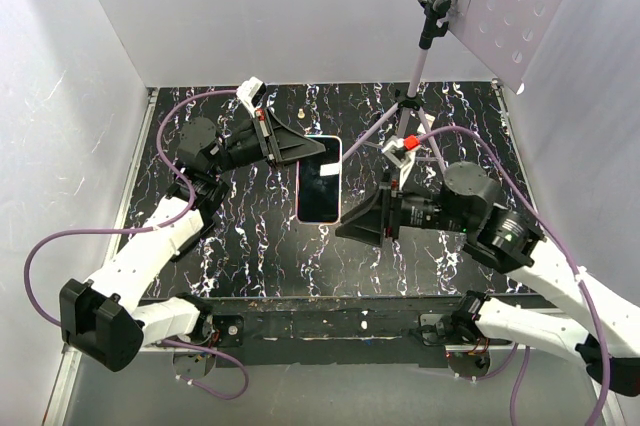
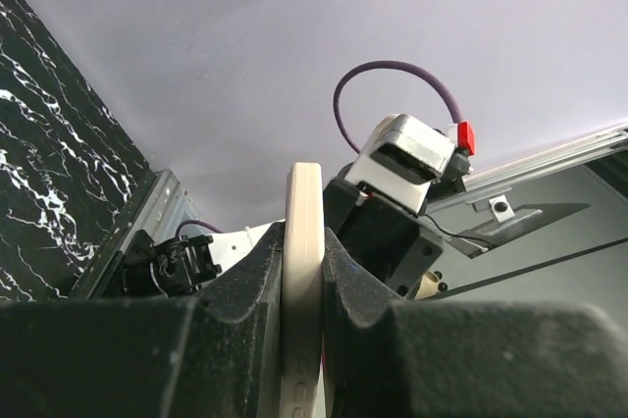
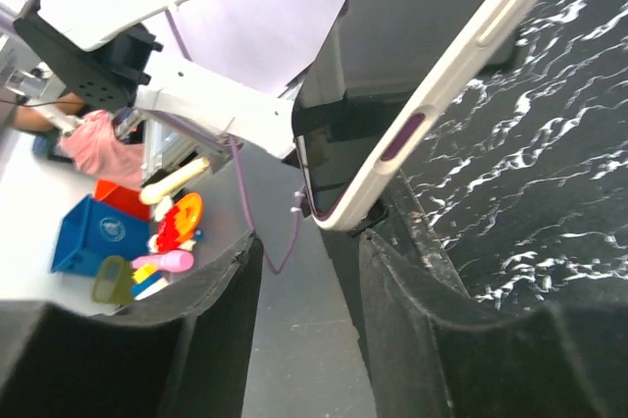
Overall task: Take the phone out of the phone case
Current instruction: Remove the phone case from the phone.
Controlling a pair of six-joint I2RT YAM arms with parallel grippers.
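Two claws: both are at the phone case (image 1: pixel 300 178), but only one has hold of it.
Step now: I think the case is being held steady so the phone (image 1: pixel 320 181) can be pushed or peeled out. The phone is in the case, so the job is not done yet.
Next move: the right claw (image 1: pixel 345 224) needs to catch just the rim of the case at the near corner and bend it away. It must be gentle, because a slip could knock the phone loose.
Right claw (nearest): its jaws stand apart and squeeze nothing. In its own camera, the near corner of the case sits in the gap between them.
Phone: it is held in the air, between the two claws. It is lifted well clear of the table.
Which way it points: the dark screen faces up, and the long side runs from near to far.
Left claw (image 1: pixel 305 151) (farther): it is closed tight on the far left part of the case. Its camera shows the pale edge pinched between both fingers.
Far back: a thin stand (image 1: pixel 415 86) is behind the phone — it is not touching it.
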